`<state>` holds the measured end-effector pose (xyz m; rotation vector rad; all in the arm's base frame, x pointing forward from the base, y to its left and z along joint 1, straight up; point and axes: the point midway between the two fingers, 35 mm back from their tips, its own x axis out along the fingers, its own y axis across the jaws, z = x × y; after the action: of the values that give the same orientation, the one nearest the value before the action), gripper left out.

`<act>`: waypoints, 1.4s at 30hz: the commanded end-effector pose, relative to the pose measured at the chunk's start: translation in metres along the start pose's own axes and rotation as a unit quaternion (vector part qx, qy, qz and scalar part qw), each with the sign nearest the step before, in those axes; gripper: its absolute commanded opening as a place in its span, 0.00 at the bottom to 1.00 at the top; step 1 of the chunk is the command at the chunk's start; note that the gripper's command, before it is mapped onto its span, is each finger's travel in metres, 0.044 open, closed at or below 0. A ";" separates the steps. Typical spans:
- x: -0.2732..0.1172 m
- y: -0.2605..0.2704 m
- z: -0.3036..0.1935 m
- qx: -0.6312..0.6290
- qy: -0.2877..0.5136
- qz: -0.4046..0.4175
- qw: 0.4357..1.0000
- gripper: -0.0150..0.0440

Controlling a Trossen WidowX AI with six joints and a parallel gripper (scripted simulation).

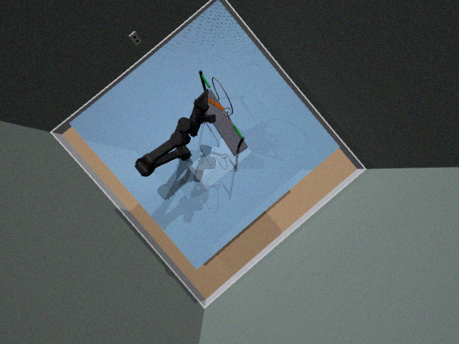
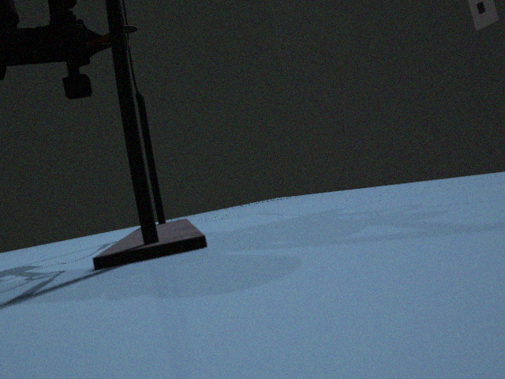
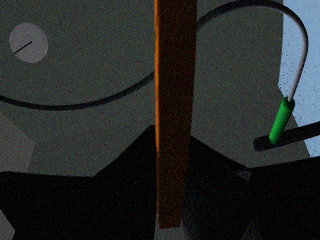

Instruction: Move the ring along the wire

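Note:
My gripper (image 1: 208,99) (image 3: 162,134) is shut on the orange handle (image 1: 216,104) (image 3: 175,85), left of the wire in the top view. The small ring (image 1: 227,107) (image 2: 130,29) at the handle's far end is around or beside the wire's lower bend, between the two green parts; the gap to the grey wire (image 1: 231,101) (image 3: 303,57) is too small to tell. The ring is outside the wrist view. One green part (image 1: 205,81) is by the upper post (image 1: 203,84); the other green part (image 1: 238,131) is by the lower post (image 1: 238,148).
The posts stand on a grey-brown base (image 1: 233,142) (image 2: 171,233). The wire bulges away from the arm (image 1: 163,147) in a long loop. In the wrist view, a green part (image 3: 281,121) and a dark post (image 3: 302,134) are right of the handle.

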<state>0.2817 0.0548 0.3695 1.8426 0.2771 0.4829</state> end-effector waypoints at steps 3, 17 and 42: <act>0.000 0.024 0.001 0.060 -0.001 0.041 0.997 0.00; 0.004 0.060 0.012 0.147 -0.042 0.086 0.985 0.00; 0.002 0.068 0.015 0.091 -0.043 0.045 0.994 0.00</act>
<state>0.2859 0.0201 0.4300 2.0992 0.1704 0.4622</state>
